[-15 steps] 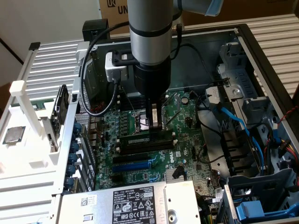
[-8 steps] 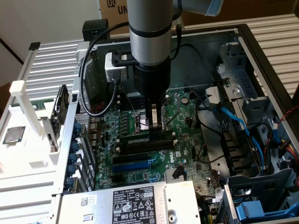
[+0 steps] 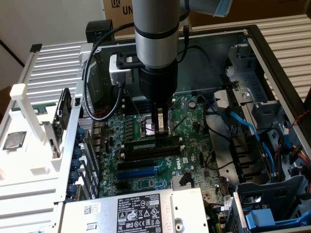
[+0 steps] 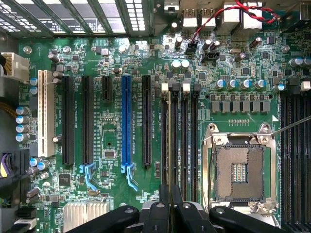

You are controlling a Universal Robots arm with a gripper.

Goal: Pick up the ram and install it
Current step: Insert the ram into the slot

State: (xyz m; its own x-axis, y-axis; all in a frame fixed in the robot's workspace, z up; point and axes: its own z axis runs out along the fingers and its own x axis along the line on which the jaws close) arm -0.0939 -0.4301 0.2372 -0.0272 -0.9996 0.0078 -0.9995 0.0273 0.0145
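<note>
1. The grey cylindrical robot arm stood vertically over the open computer case, its wrist pointing straight down at the green motherboard.
2. The black gripper hung just above the bank of long black memory slots, beside the square metal processor socket.
3. Its fingers were pressed together around a thin, dark edge, seemingly the ram, a long, narrow, dark memory stick held upright on edge.
4. The stick's lower edge lined up along the slots; whether it touched them could not be told.
5. The long blue expansion slot lay well apart, towards the exterior view's near side.
</note>
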